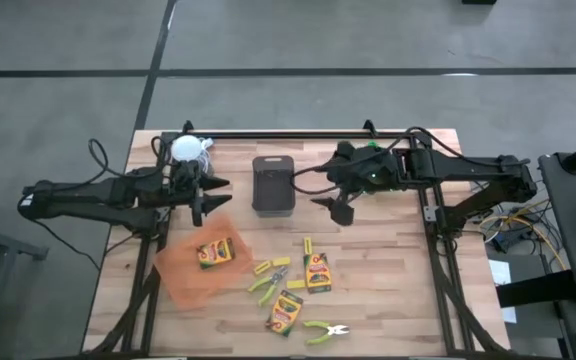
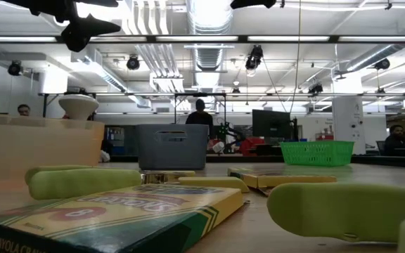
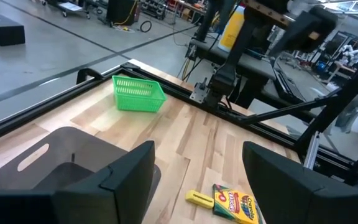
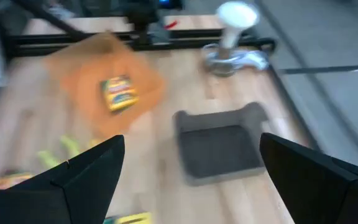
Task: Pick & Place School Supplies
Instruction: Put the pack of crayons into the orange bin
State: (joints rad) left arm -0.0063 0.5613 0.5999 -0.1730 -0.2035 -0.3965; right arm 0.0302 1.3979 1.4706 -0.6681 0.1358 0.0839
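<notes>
One yellow-green crayon box (image 1: 215, 253) lies flat in the orange tray (image 1: 183, 275). Two more boxes (image 1: 317, 273) (image 1: 284, 312) lie on the wood near the front. Beside them are lime-handled pliers (image 1: 268, 283) (image 1: 325, 331) and short yellow sticks (image 1: 265, 267) (image 1: 308, 245). My left gripper (image 1: 203, 200) (image 3: 197, 180) hangs open above the table, left of the dark grey tray (image 1: 273, 185). My right gripper (image 1: 340, 205) (image 4: 191, 180) hangs open to that tray's right, tilted down toward it. Nothing is between either pair of fingers.
A green basket (image 3: 138, 94) stands at the far right, under my right arm. A white-topped metal object (image 1: 188, 148) stands at the far left corner. A black rail runs along the table's far edge (image 1: 298, 133). In the room behind, people show (image 2: 200, 116).
</notes>
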